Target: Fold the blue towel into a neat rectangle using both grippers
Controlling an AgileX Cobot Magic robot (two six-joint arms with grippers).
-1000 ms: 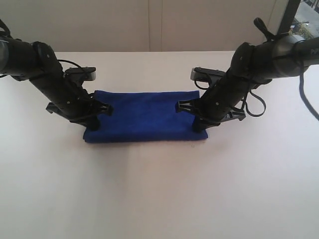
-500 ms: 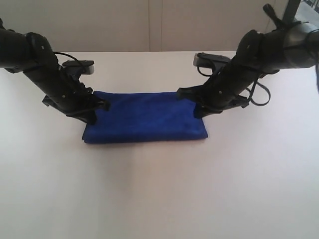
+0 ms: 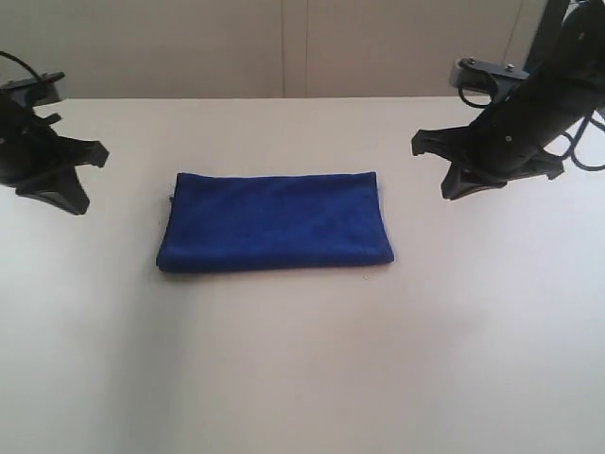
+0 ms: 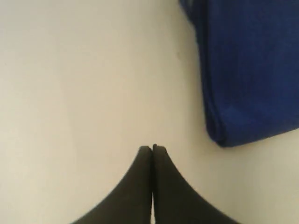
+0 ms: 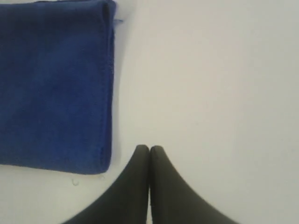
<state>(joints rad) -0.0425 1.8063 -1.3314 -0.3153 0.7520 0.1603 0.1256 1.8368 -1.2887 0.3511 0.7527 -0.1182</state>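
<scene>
The blue towel (image 3: 274, 220) lies folded into a flat rectangle in the middle of the white table (image 3: 302, 359). My left gripper (image 3: 77, 205) hangs off to the towel's left, shut and empty, clear of the cloth. My right gripper (image 3: 447, 194) is off to the towel's right, also shut with nothing in it. The left wrist view shows the shut left gripper (image 4: 152, 147) over bare table, with a folded end of the towel (image 4: 252, 70) to one side. In the right wrist view the shut right gripper (image 5: 149, 148) sits beside the towel's other end (image 5: 53, 84).
A pale wall panel (image 3: 293, 47) rises behind the table's far edge. Dark cables (image 3: 577, 142) loop from the right arm at the right border of the exterior view.
Both grippers have lifted off the towel's ends and swung outward, the left to the far left and the right to the upper right. The towel stays folded in place.
</scene>
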